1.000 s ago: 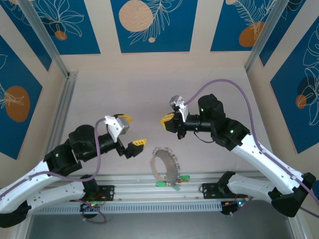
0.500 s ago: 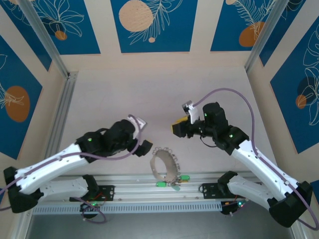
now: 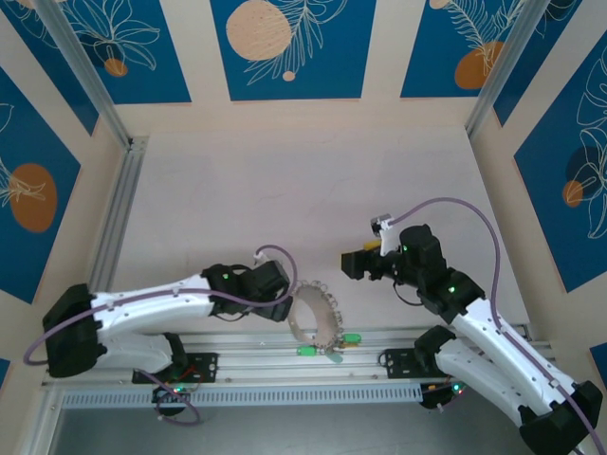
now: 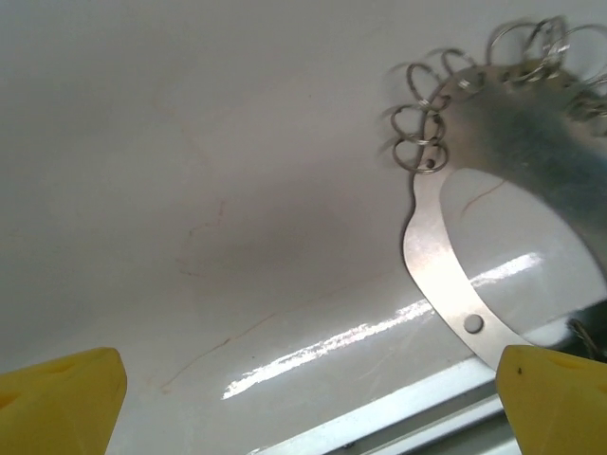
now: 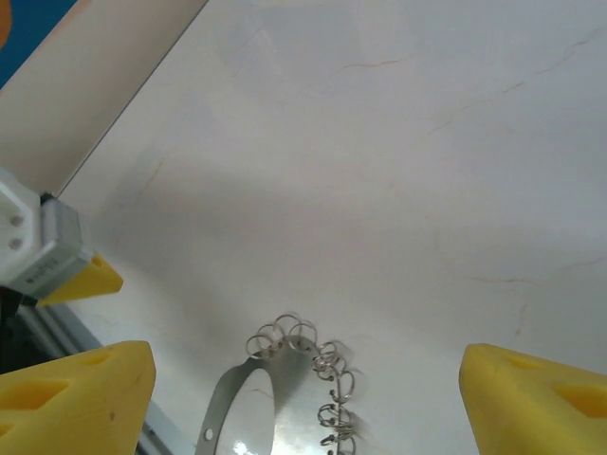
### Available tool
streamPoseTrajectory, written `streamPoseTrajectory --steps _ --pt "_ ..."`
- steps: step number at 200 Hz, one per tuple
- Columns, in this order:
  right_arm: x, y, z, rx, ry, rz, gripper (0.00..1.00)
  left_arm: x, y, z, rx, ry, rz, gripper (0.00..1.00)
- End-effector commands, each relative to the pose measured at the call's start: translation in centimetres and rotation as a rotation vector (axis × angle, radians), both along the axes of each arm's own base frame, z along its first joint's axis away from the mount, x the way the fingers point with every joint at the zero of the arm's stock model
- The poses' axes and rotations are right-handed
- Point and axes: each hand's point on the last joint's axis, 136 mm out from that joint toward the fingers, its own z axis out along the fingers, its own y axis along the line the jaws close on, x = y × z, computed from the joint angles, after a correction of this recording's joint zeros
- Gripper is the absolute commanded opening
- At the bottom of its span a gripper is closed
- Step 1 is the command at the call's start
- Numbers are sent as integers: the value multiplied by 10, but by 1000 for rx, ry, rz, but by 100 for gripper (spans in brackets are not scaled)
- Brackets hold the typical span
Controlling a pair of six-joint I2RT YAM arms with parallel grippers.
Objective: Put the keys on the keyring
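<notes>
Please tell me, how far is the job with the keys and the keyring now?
Done: green-tagged keys sit at the near edge of the keyring, seemingly hung on it; too small to confirm. In hand: nothing; the left pincer stands open beside the ring's left rim, the right pincer open farther back, both empty. Left: I see no loose key, so perhaps only a check.

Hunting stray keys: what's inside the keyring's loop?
Bare table shows through the keyring, no key inside. The keys sit at its near edge. A finger of the left gripper hides one corner.
</notes>
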Motion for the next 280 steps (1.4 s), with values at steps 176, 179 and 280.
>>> streamPoseTrajectory --steps 176,179,280 --pt "2 -28 13 68 -97 -58 99 29 -46 -74 226 176 -39 55" --pt "1 -28 15 68 -98 -54 99 30 -46 -75 224 184 -35 53" --pt "-16 -41 68 103 -228 -74 99 99 -24 -82 264 232 6 32"
